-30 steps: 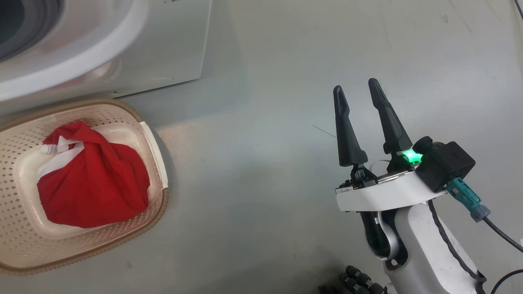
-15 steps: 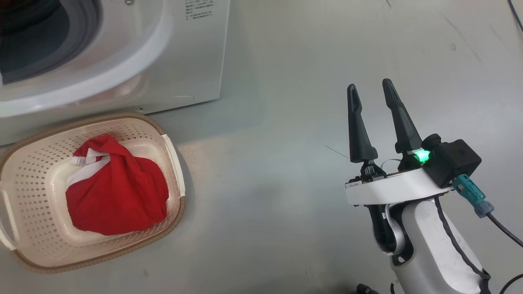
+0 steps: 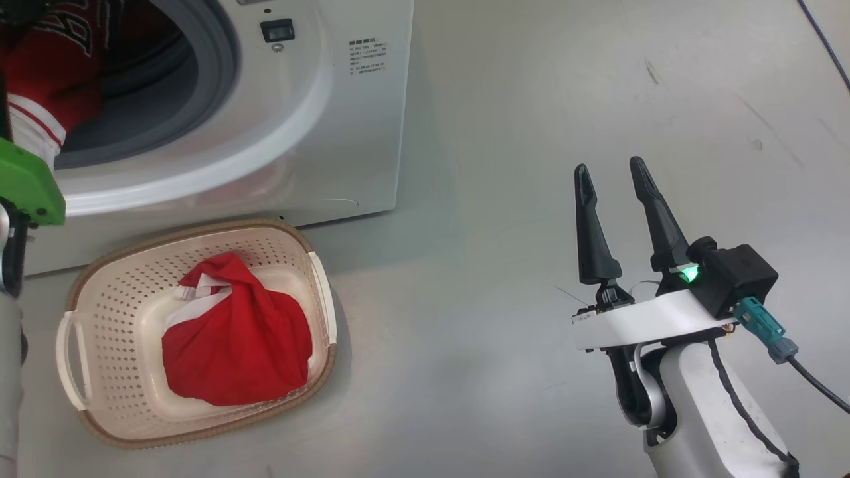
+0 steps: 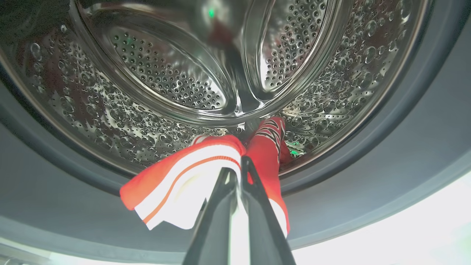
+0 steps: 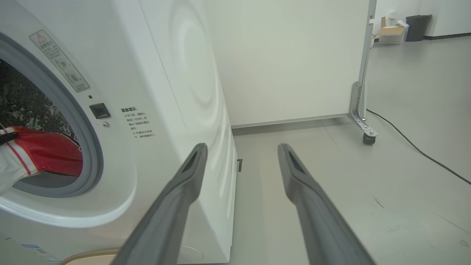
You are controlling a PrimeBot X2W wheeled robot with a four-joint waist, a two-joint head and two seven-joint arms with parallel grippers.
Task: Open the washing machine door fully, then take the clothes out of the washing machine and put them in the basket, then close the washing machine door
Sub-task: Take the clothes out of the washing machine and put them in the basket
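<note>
The step in hand is, by my reading, pulling a garment out of the washing machine. The left pincer is clamped tight on the red jersey, its two fingers pressed together over the white-striped edge. The pinch sits right at the mouth of the drum, and the rest of the cloth trails back onto the perforated steel.

To do this well, the grip should stay closed and the pull should run straight outward. It should also rise enough that the trailing end lifts over the grey gasket instead of dragging and snagging on its lip. Only a narrow fold is pinched, so a slow draw looks safer than a jerk.

The basket stands on the floor just in front of the washer, below the opening. It holds a plain red piece with a white edge. The jersey should be carried down over it and let go once it hangs inside the rim.

The right pincer hangs with fingers spread and empty, well apart from the basket, over bare floor.
</note>
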